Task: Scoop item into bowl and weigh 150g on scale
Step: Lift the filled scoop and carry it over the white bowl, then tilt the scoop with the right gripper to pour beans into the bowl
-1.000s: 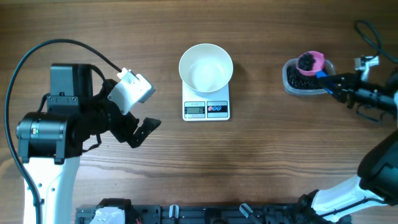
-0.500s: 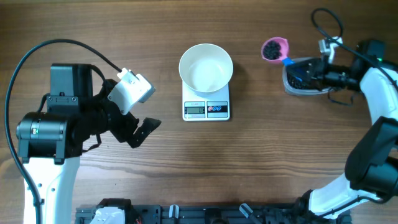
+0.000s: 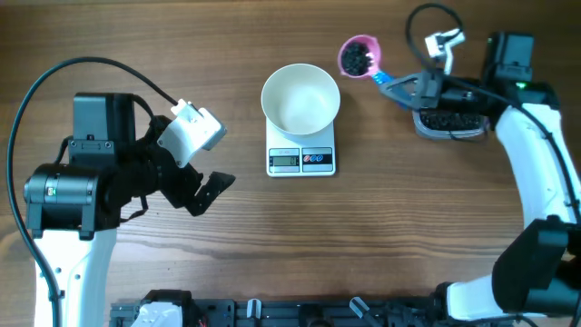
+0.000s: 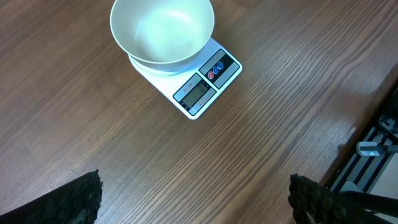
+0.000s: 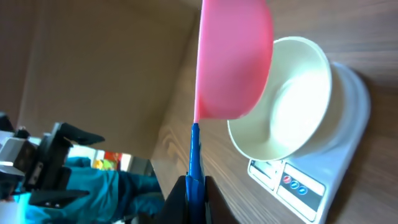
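My left tool is parked on the left side of the bench, jaws as wide as they go and holding nothing, so it's not part of this step.

In the middle, the white bowl sits on the scale, and it looks completely empty from both the overhead and left wrist views. Can't read the display, too small. So I'd say nothing has been weighed yet.

Just right of the bowl and a bit farther back is the pink scoop, loaded with black beads and up in the air, near the rim but not over the bowl. My right tool is clamped tight on its blue handle. The rest of the beads are in the clear tub at the far right, under that arm.

My read: first scoopful is on its way. What's left is the tip into the bowl, probably several more trips, and checking the reading against the target.

The bench is brown wood grain, bare apart from this stuff, with a black rail along the near edge. The right wrist view shows something teal in the background, too blurry to name.
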